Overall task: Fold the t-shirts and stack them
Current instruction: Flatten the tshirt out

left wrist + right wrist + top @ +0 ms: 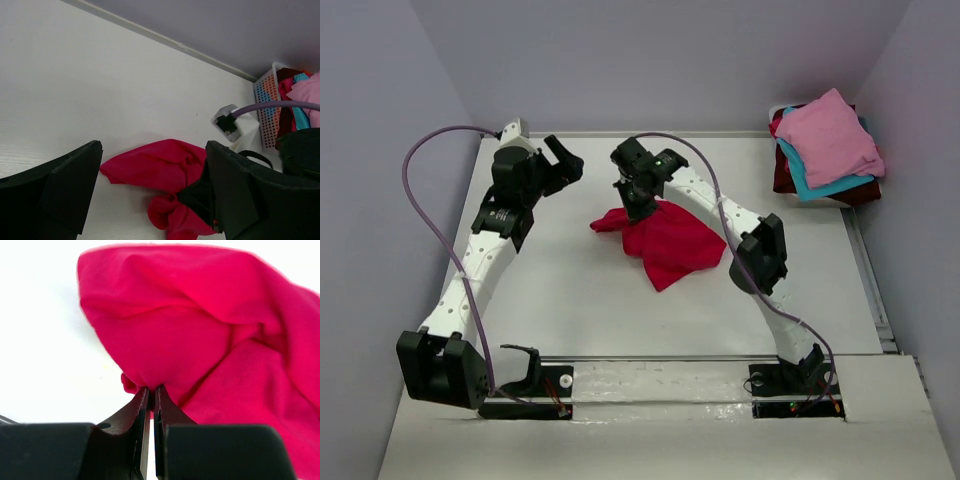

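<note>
A crimson-red t-shirt (668,243) lies crumpled in the middle of the table. It also shows in the left wrist view (160,172) and fills the right wrist view (210,340). My right gripper (638,207) is shut on its far edge, the cloth pinched between the fingertips (151,390). My left gripper (566,163) is open and empty, hovering to the left of the shirt; its fingers (60,180) frame the shirt without touching it. A stack of t-shirts sits at the far right: light pink (828,137) on top, teal-blue (810,182) under it, dark maroon (782,172) lowest.
The stack rests in a white basket (266,107) at the table's far right corner. The back wall runs just behind both grippers. A metal rail (870,280) lines the table's right edge.
</note>
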Robot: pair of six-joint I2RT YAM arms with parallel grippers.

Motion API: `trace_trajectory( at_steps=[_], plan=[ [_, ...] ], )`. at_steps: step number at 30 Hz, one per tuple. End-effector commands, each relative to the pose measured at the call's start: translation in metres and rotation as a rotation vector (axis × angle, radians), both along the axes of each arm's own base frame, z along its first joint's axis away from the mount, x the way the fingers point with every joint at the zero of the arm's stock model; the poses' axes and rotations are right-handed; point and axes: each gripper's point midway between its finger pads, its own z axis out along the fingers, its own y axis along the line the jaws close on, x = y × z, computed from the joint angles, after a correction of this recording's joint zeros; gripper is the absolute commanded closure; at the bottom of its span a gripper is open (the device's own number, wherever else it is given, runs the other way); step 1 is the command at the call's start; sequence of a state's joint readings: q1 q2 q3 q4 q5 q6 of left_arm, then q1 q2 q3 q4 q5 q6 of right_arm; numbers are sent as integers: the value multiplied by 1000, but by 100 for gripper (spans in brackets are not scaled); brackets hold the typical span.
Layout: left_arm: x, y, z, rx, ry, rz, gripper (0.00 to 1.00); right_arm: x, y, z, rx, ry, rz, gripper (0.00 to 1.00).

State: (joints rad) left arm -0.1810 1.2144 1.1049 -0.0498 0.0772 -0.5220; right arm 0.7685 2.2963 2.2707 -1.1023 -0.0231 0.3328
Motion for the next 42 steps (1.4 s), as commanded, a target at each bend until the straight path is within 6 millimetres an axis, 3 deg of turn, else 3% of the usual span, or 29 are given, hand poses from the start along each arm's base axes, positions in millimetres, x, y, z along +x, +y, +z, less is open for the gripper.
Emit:
trace_trajectory(
  at_steps=[1, 7, 8, 9, 14, 22, 30, 35, 37, 41, 42],
  plan=[
    [6, 4, 3, 8, -36, 14, 4, 7, -5, 105, 100, -204, -33, 93],
    [9, 3, -21, 17, 5, 12, 4, 8, -21, 184, 195, -375, -81, 93],
    [8, 3, -23, 17, 8, 12, 4, 10, -21, 184, 194, -384, -85, 93],
    [9, 3, -27, 18, 15, 12, 4, 8, -24, 202, 227, -420, -87, 93],
    [11, 2, -38, 28, 38, 7, 4, 2, -38, 254, 308, -540, -111, 93],
    [11, 2, -49, 30, 53, 5, 4, -19, -79, 356, 458, -775, -169, 93],
    [10, 0, -58, 33, 70, 9, 4, -46, -111, 432, 610, -955, -194, 93],
    [10, 2, -61, 39, 74, 18, 4, -60, -121, 459, 683, -1022, -183, 93],
    [11, 2, -61, 38, 71, 19, 4, -59, -121, 457, 681, -1035, -178, 93],
    [12, 2, -63, 29, 76, 23, 4, -32, -112, 416, 553, -983, -226, 93],
    [12, 1, -63, 29, 76, 22, 4, -26, -109, 396, 495, -936, -222, 93]
  ],
)
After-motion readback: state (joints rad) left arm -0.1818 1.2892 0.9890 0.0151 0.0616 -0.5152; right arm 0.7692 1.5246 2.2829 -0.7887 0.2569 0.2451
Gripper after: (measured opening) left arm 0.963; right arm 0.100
